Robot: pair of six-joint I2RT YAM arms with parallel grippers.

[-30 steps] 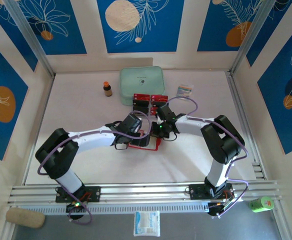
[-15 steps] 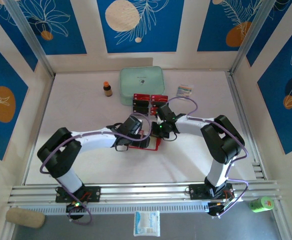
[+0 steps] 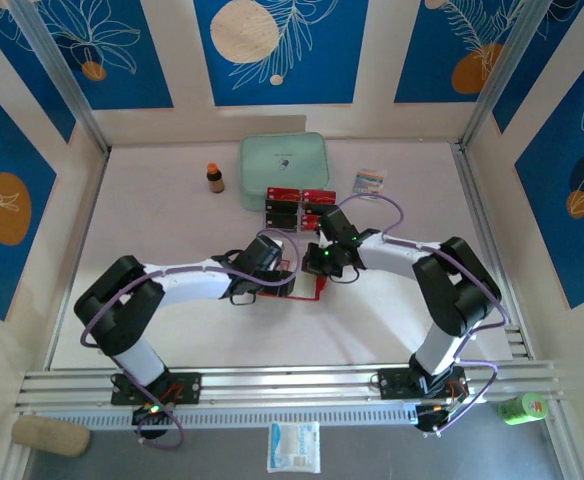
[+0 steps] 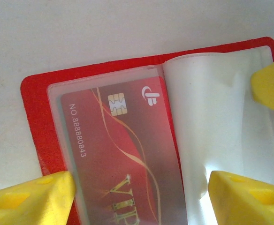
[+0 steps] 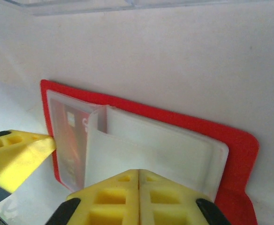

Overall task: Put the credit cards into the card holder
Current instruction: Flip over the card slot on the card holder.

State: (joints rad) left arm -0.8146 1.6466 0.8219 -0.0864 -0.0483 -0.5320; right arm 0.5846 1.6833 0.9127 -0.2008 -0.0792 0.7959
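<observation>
Right wrist: right claw (image 5: 138, 174) closed against card holder (image 5: 240, 145)

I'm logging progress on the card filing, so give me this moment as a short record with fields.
card holder: open flat on the table
pocketed card: one red VIP card sleeved inside
loose cards: red cluster beyond the holder, beside the mint case
left claw: open, over the holder
right claw: shut, tips at a raised pocket leaf

Red card holder (image 4: 34, 93) open flat; credit card (image 4: 118, 159) in pocket.
</observation>
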